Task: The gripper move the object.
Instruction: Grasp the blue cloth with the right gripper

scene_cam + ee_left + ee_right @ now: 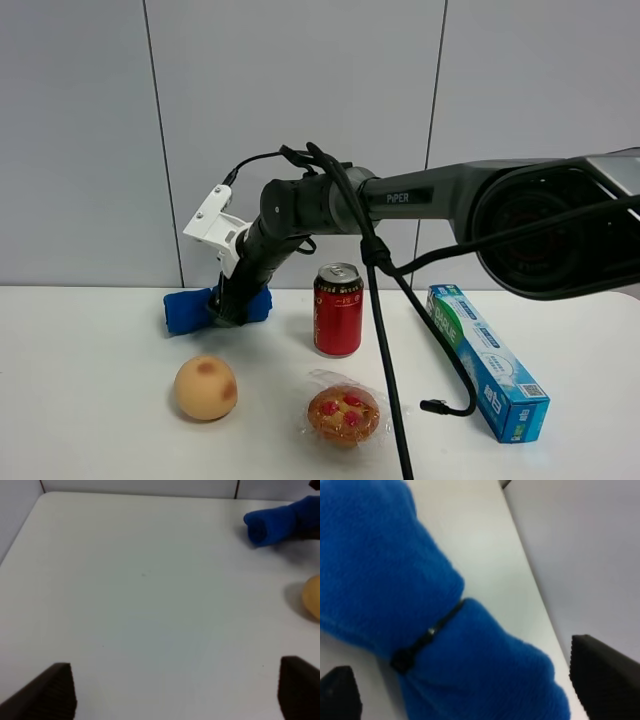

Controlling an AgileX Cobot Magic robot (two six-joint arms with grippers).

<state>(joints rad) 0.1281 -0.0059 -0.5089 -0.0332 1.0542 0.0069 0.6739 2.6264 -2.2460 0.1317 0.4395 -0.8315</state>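
My dark grey right arm stretches across the middle to the left side, then bends steeply down at the wrist. My black right gripper points downward, its dark fingers spread wide. My black left gripper hangs low, its ribbed fingertips also far apart.

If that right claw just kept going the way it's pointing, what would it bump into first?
The right gripper would meet the blue rolled cloth first: it fills the space between the open jaws, seemingly very close. The white table lies beneath it.
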